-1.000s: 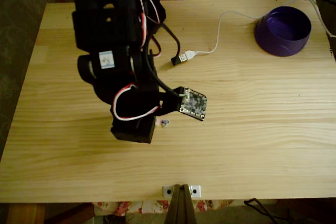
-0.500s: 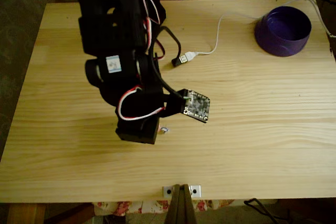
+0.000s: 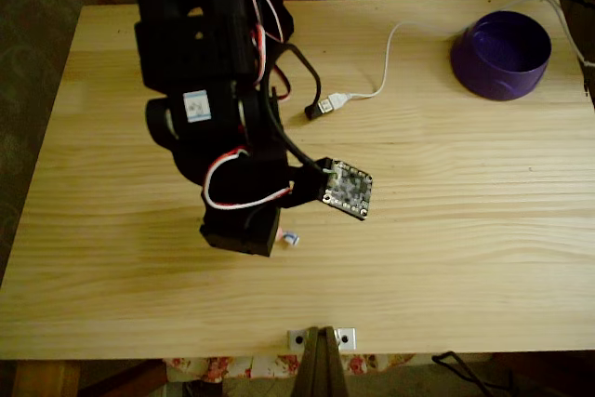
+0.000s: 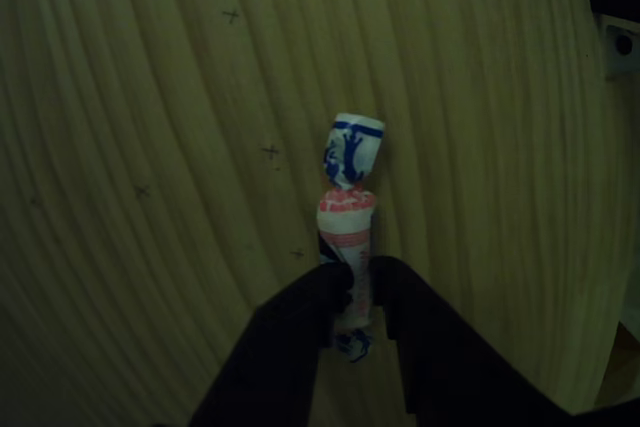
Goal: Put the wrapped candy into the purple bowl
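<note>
- Pale wrapped candy (image 4: 347, 237) pinched between the two dark fingers of the gripper (image 4: 360, 292) near its lower end, upper twist sticking out ahead of the tips.
- Narrowly parted, pressed onto the wrapper on both sides (candy apparently lying on or just above the wooden table (image 3: 446, 230); hard to tell which).
- Best kept squeezed firmly, then lifted straight up before swinging.
- Purple bowl (image 3: 501, 55) well apart from the gripper (image 3: 284, 237), toward the far right corner in the fixed view.
- Worth clearing the white USB cable (image 3: 386, 62) on the way.
</note>
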`<state>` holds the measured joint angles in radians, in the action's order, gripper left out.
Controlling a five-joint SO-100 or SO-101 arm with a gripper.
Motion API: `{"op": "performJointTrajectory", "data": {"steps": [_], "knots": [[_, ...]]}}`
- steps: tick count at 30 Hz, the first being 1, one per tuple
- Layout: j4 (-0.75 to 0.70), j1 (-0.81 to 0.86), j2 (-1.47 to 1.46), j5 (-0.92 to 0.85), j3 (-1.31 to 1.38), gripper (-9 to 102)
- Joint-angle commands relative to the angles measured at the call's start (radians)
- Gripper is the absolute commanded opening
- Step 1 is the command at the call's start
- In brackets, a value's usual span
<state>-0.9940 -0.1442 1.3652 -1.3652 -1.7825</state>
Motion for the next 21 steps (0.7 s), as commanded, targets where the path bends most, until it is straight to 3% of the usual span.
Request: {"op": "performJointTrajectory", "data": {"steps": [1, 12, 17, 21], "knots": [[0.0, -0.008, 0.054, -0.005, -0.02, 13], [0.026, 0.006, 0.087, -0.005, -0.06, 23], [0.021, 0.005, 0.071, 0.011, -0.074, 2], [-0.018, 0.006, 0.072, 0.008, -0.057, 2]]}}
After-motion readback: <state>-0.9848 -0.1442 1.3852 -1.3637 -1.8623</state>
